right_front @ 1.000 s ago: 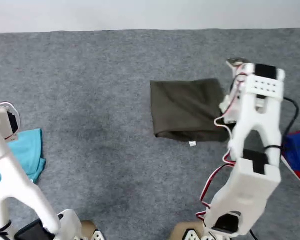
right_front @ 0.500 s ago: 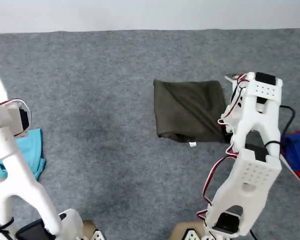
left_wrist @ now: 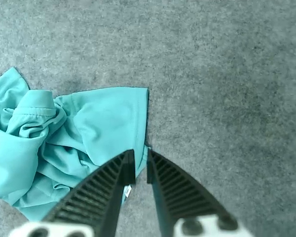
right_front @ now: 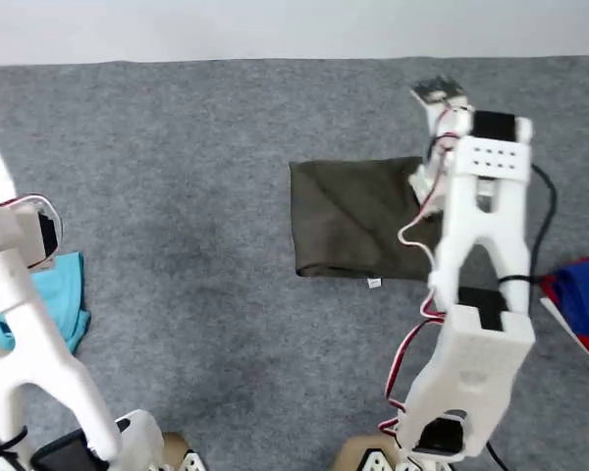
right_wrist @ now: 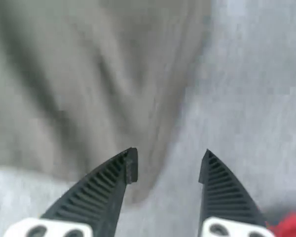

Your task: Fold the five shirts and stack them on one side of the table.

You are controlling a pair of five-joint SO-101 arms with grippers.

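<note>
A folded dark olive shirt (right_front: 353, 218) lies on the grey table right of centre; it also appears blurred in the right wrist view (right_wrist: 79, 89). My right gripper (right_wrist: 168, 165) hangs open above that shirt's edge, with nothing between its fingers; in the high view the right arm (right_front: 476, 196) stands over the shirt's right side. A crumpled teal shirt (left_wrist: 64, 143) lies at the table's left edge (right_front: 54, 299). My left gripper (left_wrist: 140, 165) hovers over the teal shirt's corner, its fingers nearly together and holding nothing.
A blue and red garment (right_front: 579, 299) lies at the right edge of the table. The grey carpet-like table top (right_front: 187, 196) is bare between the two shirts. A pale wall runs along the far edge.
The right arm has swung toward the far side and slightly left, and the olive shirt has shifted a little left with it. The left arm shifted slightly sideways earlier and now holds still.
</note>
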